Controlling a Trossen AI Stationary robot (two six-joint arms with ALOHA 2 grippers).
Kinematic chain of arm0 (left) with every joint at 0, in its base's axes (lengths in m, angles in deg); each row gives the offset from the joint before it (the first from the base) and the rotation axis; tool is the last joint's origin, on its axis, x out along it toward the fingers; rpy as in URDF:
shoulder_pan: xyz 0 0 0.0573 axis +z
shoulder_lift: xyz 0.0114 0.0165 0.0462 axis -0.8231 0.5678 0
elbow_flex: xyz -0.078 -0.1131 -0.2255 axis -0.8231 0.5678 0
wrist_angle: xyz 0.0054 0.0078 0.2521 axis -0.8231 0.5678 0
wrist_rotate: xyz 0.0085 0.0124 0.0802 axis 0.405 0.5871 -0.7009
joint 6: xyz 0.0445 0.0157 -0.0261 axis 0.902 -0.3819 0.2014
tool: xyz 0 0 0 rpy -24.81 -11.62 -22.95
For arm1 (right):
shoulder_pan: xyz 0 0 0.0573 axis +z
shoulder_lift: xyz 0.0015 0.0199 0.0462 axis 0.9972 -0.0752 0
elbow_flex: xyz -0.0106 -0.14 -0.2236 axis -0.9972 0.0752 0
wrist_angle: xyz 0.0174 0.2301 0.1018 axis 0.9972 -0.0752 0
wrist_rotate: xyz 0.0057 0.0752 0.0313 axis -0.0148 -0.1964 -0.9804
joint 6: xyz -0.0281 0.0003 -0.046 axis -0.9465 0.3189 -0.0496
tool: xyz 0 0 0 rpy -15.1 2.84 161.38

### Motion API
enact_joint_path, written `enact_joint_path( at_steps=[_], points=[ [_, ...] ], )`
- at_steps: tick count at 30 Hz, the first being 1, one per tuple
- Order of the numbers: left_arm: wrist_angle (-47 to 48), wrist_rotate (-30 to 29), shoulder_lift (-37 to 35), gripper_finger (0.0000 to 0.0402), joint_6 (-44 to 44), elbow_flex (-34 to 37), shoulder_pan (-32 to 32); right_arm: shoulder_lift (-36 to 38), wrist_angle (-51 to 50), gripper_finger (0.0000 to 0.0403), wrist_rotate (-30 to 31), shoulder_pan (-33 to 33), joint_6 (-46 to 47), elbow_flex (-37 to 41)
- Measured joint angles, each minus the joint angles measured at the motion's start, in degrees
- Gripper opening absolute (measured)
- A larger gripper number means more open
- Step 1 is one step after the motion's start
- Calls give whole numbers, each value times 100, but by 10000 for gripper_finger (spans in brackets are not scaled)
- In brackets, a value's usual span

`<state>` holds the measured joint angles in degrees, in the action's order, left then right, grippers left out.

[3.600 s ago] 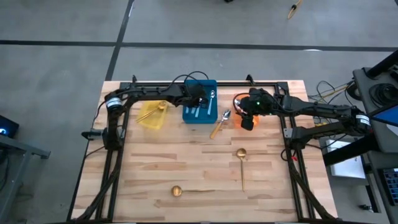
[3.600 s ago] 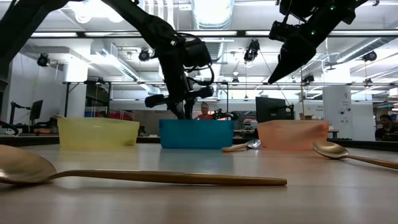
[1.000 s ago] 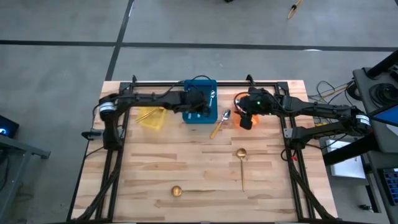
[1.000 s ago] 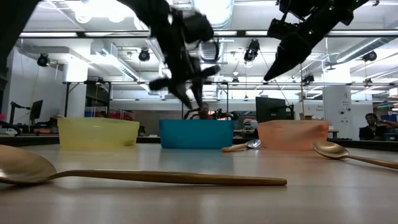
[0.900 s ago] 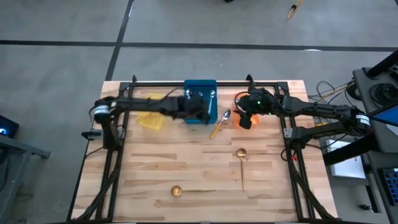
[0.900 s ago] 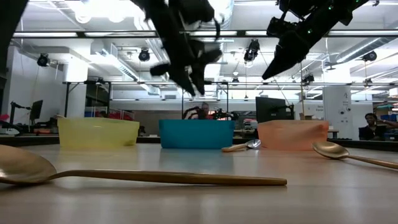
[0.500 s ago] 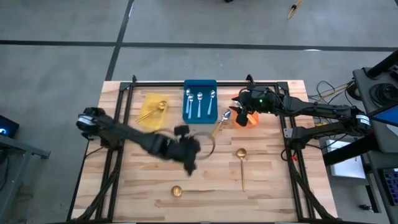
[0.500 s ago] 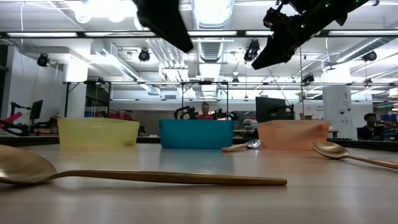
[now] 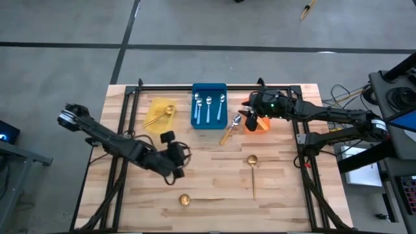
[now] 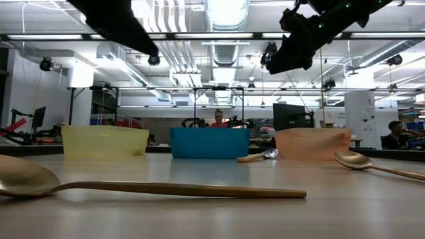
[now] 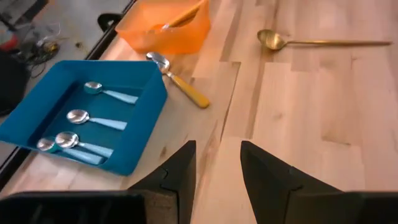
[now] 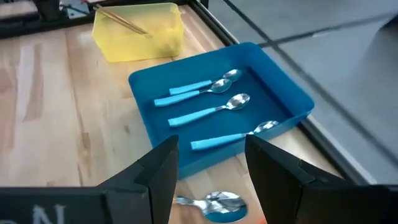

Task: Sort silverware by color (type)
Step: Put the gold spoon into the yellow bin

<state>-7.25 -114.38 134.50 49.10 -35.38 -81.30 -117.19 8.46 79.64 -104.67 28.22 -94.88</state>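
Left end effector [image 9: 177, 162], fingers parted and empty, hangs mid-desk drifting to the left, while the right end effector [image 9: 249, 122], also released, hovers over the orange-handled spoon [image 9: 229, 129] beside the orange bin [image 9: 261, 125].

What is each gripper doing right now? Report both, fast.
Left gripper: open, holding nothing, above the bare table in front of the bins.
Right gripper: open, holding nothing, near the blue bin.

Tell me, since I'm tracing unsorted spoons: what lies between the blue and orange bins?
One orange-handled spoon lies on the table between the blue bin and orange bin, seen in the high view.
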Motion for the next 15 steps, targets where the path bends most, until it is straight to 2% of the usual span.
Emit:
enact_joint_path(
  at_steps=[7,15],
  points=[
    [-863,370,-1277,83,809,1070,28,-274,-15,176,-446,276,1216,-13],
    [-2184,1019,-2435,77,2479,1981,153,-663,2,176,-614,962,2530,-338]
  ],
)
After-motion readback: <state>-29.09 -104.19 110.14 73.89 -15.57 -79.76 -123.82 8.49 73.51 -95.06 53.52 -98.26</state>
